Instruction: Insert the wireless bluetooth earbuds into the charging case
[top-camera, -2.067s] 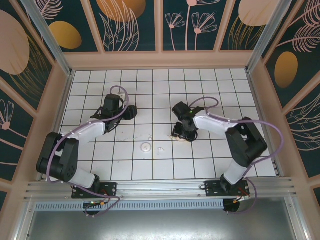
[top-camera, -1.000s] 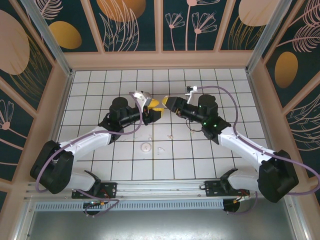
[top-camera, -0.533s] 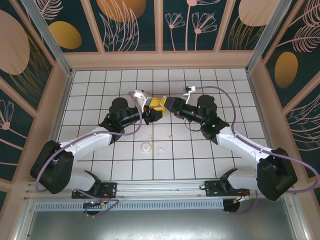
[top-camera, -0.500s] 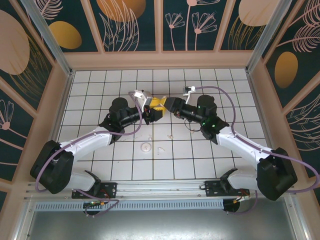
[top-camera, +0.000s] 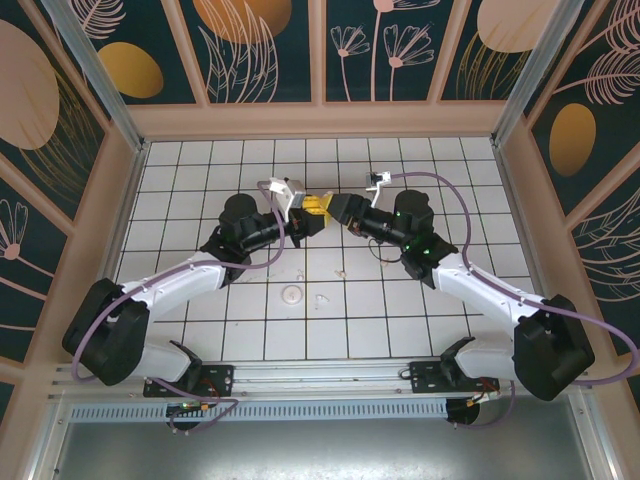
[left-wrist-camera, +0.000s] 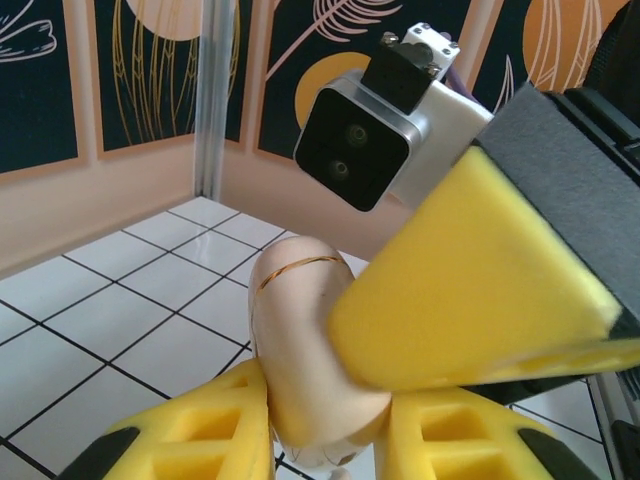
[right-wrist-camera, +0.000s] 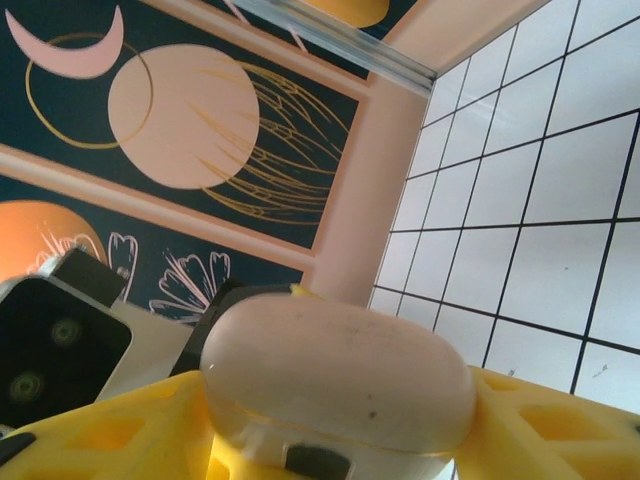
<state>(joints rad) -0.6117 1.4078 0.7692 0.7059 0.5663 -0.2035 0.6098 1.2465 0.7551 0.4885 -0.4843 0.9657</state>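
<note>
While aloft, charging case (left-wrist-camera: 297, 345) sits pinched between left fingers (left-wrist-camera: 190, 440).

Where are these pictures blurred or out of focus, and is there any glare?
Left wrist view: the case is fairly sharp, the big yellow pad before it soft-edged; the tiles shine faintly near the wall. Right wrist view: the case is very close and slightly soft, the wall pattern behind clearer. Top view: even light, sharp, no strong shadows.
</note>
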